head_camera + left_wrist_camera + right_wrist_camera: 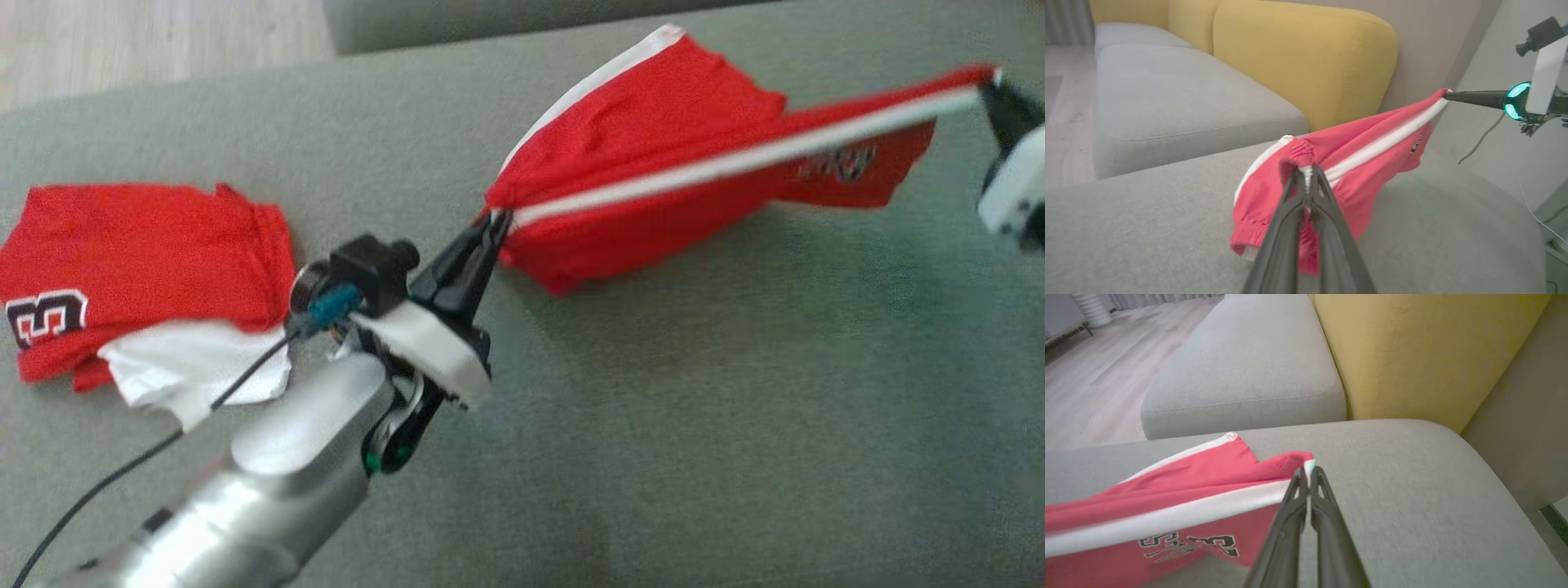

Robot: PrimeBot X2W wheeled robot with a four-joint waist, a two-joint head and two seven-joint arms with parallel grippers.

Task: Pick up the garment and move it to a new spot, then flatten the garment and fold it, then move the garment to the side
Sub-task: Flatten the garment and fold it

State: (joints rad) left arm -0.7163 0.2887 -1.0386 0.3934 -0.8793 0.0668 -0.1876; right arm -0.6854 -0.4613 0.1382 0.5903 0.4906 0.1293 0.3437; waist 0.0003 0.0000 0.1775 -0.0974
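Holding the red cloth shorts with the white stripe (pixel 653 147), I have them pulled long between my two tools, just over the soft grey sofa seat (pixel 735 408). My left tool (pixel 496 222) is pinched tight on one end. My right tool (pixel 992 82) is pinched tight on the other end. A folded red shirt with a number (pixel 139 261) lies near, on my left.

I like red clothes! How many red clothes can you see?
2. The red shorts are lifted and stretched above the grey cushion, right of middle. A red numbered shirt lies folded on it at the left. More could lie past the picture's edges.
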